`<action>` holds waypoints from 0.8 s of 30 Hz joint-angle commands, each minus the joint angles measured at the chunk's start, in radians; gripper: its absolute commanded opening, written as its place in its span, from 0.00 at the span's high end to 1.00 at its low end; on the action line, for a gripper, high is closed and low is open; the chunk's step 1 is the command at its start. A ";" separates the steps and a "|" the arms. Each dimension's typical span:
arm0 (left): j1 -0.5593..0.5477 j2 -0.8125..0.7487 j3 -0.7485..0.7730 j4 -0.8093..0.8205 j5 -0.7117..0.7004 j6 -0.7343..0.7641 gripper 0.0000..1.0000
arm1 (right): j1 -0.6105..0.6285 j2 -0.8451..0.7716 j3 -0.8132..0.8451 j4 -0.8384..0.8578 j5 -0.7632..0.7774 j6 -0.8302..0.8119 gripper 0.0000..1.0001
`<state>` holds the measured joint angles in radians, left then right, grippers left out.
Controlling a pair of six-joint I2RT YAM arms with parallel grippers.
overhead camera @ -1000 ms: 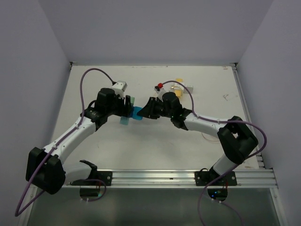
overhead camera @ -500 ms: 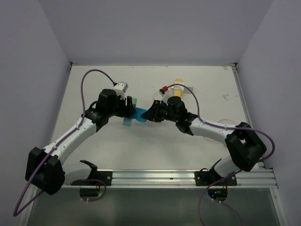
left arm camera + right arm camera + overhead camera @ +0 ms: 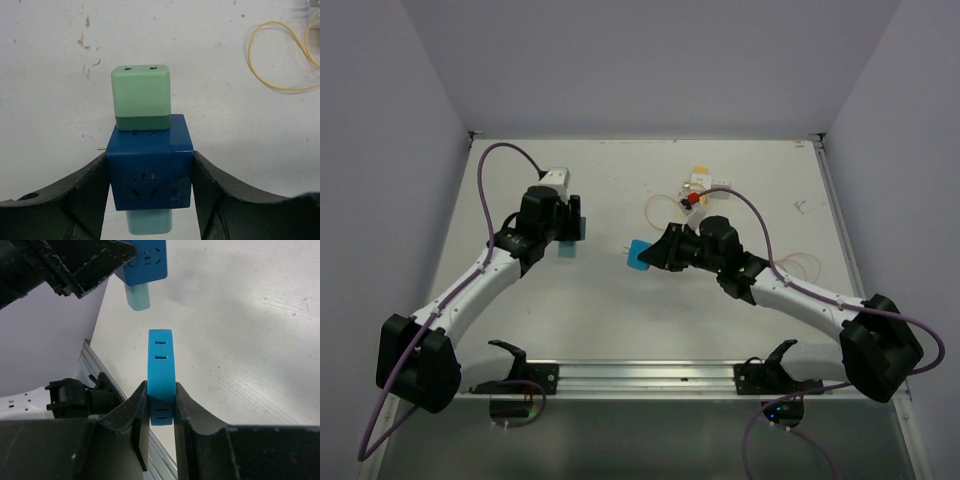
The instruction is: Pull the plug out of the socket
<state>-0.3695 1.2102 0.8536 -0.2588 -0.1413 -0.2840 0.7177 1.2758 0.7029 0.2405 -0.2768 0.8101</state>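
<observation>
**Right end effector** (image 3: 161,390): the two fingers (image 3: 142,420) are pressed against the flat faces of the blue plug (image 3: 161,360) and pinch it edge-on. In the wrist view the plug's narrow side shows pairs of slots. In the top view its small prongs point toward the left arm.

**Left end effector** (image 3: 570,228): it is closed on the dark blue socket cube (image 3: 145,175), with one finger (image 3: 87,187) on each side wall. The cube's near face carries a three-pin outlet.

**Position of the task's item:** the blue plug is out of the socket cube and stands apart from it. Bare surface (image 3: 620,320) lies between the two in the top view. The plug hangs free of the surface.

**Fittings on the cube:**
- A green adapter (image 3: 141,95) sits in the far face, with two slots in its outer end.
- A pale teal adapter (image 3: 148,223) projects from the opposite, near face. Its lower end shows just above the lower edge of the left wrist view.

**Surroundings:**
- A yellow wire (image 3: 250,55) lies in a loop on the white, scuffed surface, beyond and to the right of the cube.
- A cluster of small parts (image 3: 696,186) rests near the far middle of the surface, too small to identify.
- Purple cables (image 3: 492,190) run along both arms.
- An aluminium rail (image 3: 650,375) crosses the near edge, by the arm bases.
</observation>
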 commanded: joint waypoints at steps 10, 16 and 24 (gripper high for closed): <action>-0.003 -0.029 0.007 0.076 0.045 0.028 1.00 | -0.113 0.072 -0.138 0.013 -0.039 0.017 1.00; -0.003 -0.028 0.007 0.078 0.074 0.032 1.00 | -0.113 0.218 -0.094 0.091 -0.105 0.040 0.98; -0.003 -0.021 0.009 0.081 0.097 0.037 1.00 | -0.153 0.283 -0.123 0.125 -0.127 0.064 0.75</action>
<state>-0.3698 1.2102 0.8528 -0.2558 -0.0677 -0.2684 0.5919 1.5654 0.5808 0.3080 -0.3767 0.8600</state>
